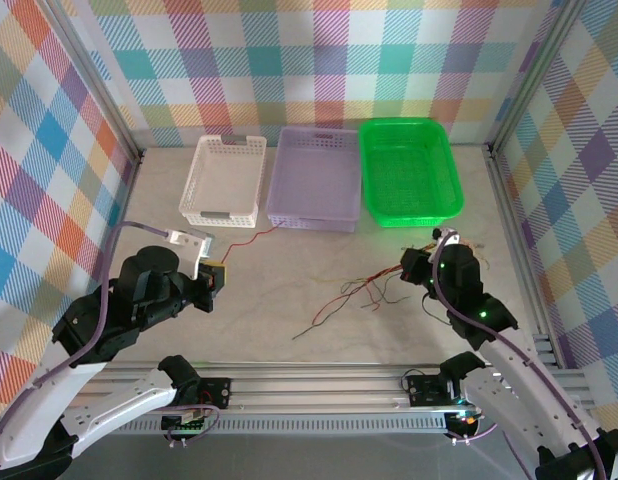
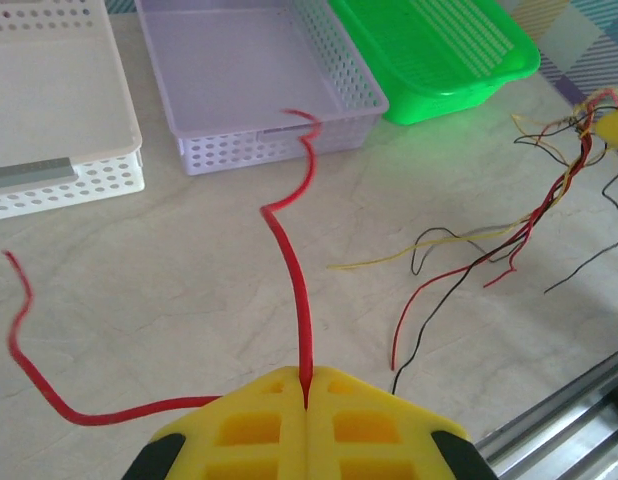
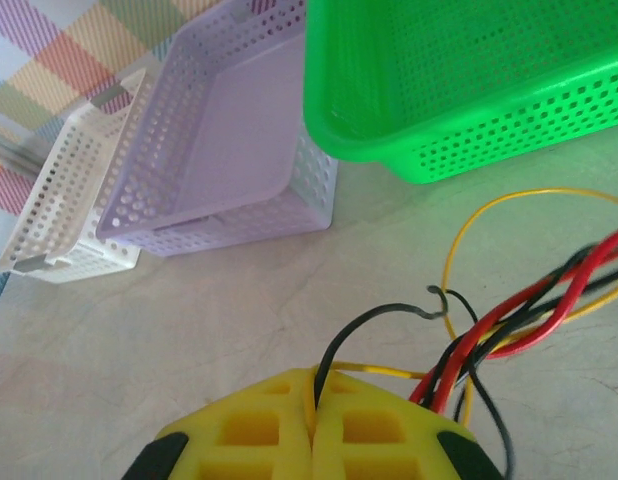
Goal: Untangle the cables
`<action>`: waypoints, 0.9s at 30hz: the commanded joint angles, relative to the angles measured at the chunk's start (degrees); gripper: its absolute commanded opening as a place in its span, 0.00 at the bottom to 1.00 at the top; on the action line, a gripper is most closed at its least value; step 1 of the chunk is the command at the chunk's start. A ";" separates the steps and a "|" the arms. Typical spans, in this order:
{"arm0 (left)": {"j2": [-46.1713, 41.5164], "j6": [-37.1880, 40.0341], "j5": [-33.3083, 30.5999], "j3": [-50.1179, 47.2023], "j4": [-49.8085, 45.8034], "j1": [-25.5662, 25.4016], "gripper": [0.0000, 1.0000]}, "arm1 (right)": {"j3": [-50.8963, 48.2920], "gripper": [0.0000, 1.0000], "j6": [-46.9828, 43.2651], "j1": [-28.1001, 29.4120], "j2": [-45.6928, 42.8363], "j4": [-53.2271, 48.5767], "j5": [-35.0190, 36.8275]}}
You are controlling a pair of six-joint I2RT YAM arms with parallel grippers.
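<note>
Left gripper (image 1: 214, 278): closed, its yellow fingertips (image 2: 279, 400) pressed flat together and pinching a red wire in the seam between them.
Red wire (image 2: 299, 290): it leaves the left gripper's tips and runs straight ahead over the table. It then bends in a wavy line up to the near wall of the purple basket. Its other part curls along the table to the left of the gripper.
Right gripper (image 1: 414, 265): closed, fingertips (image 3: 269, 415) together and clamped on a black wire.
Black wire (image 3: 359, 330): it rises from the seam of the right gripper's tips and arches to the gripper's right, ending in a small kink beside the twisted strands.
Bundle of wires (image 3: 519, 310): red, black and yellow strands wound around each other, just to the right of the right gripper's tips. A yellow strand loops out ahead of them. Seen from above, the loose ends (image 1: 364, 290) fan across the table from the right gripper toward the left one, well apart from the left gripper.
White basket (image 1: 224, 180): ahead of the left gripper.
Purple basket (image 1: 314, 178): ahead, between the two grippers, a narrow gap from the white one.
Green basket (image 1: 409, 170): ahead of the right gripper, beside the purple one.
Table (image 1: 289, 330): pale and marbled, under both grippers and all the wires.
</note>
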 commanded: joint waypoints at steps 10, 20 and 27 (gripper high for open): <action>8.39 0.56 2.54 1.70 14.37 0.61 0.00 | 0.66 0.00 -2.35 -0.19 -1.36 2.56 -7.31; 27.19 -1.63 9.57 10.32 29.74 5.69 0.00 | 1.98 0.00 -4.16 -0.19 -4.99 2.78 -11.53; 43.29 -5.40 14.66 16.93 38.98 10.85 0.00 | 2.38 0.00 -5.00 -0.19 -6.09 2.50 -14.51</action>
